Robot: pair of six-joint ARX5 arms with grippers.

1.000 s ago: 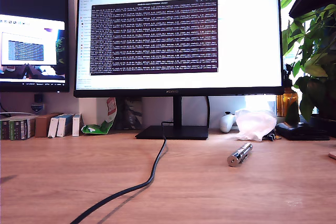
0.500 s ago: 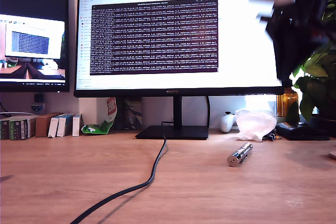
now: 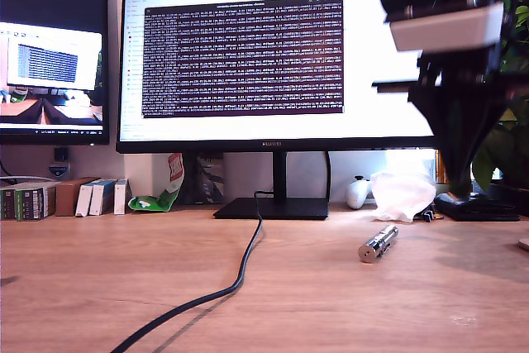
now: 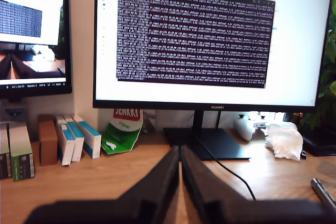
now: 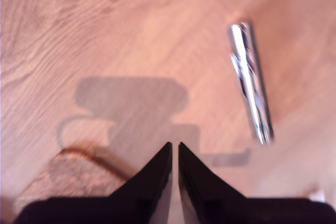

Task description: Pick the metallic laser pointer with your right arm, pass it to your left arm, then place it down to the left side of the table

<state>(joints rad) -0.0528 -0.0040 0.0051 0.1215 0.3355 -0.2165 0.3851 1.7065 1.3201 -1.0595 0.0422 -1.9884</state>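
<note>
The metallic laser pointer [image 3: 378,243] lies flat on the wooden table [image 3: 331,303], towards the exterior view's right. My second arm, black with a white block [image 3: 446,26], hangs high above it at that view's upper right. In the second wrist view my second gripper [image 5: 174,148] is shut and empty, well above the desk, with the laser pointer [image 5: 250,88] off to one side of its tips. My first gripper [image 4: 179,151] is also shut and empty, pointing at the monitor, and the laser pointer's end [image 4: 323,193] shows at the picture's edge. The first arm is out of the exterior view.
A black cable [image 3: 240,274] runs from the monitor stand [image 3: 273,207] towards the front edge. Behind the pointer are crumpled white plastic [image 3: 402,194], a white controller [image 3: 357,193] and a plant [image 3: 504,113]. Small boxes [image 3: 50,198] and a green bag [image 3: 161,196] stand at the exterior view's back left.
My second arm has come into the exterior view from the upper right and moved down over the pointer's area. The pointer and the cable have not moved.
</note>
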